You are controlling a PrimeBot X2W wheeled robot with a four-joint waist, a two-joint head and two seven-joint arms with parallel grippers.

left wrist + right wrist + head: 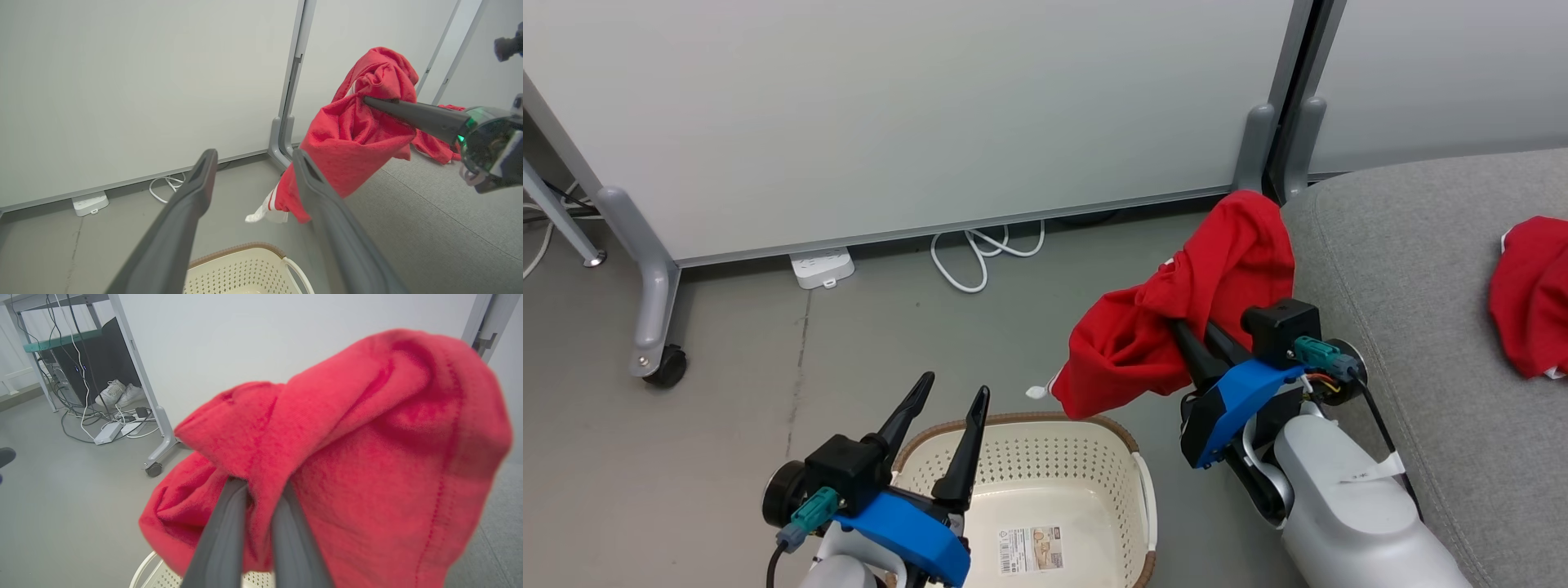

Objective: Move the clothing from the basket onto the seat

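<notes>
Red clothing (1217,261) hides the fingertips of the right hand (1194,336); the basket (1045,465) is cropped below.

White sticker label (1031,549) on the floor of the basket (1029,457) in front of me, barcode and small picture on it, print too small for me to read, nothing else legible

Two pieces of clothing (1225,253) are in sight: one off the seat's (1421,269) left edge, a second garment (1531,294) on it at the right edge. One basket (1045,453), one seat, more than one power strip (822,267).
</notes>
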